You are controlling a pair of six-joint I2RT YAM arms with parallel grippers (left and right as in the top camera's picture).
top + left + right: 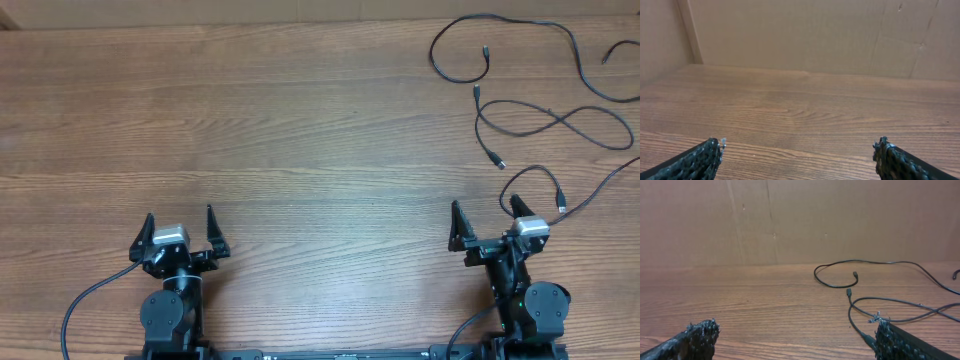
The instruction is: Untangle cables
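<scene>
Cables (562, 119) sprawl as loose black strands over the far right corner of the bench (300, 130), one strand reaching close beside my right fingers (485, 205). These and my left fingers (180, 215) stand spread wide at the near edge, holding nothing.

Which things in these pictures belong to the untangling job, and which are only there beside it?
For the job:
- the cables, loose strands on the far right side
- the left hand, open
- the right hand, open, the nearer one to the cables

Not for the job:
- the table
- the cardboard wall behind it
- the thick wire of the left arm
</scene>
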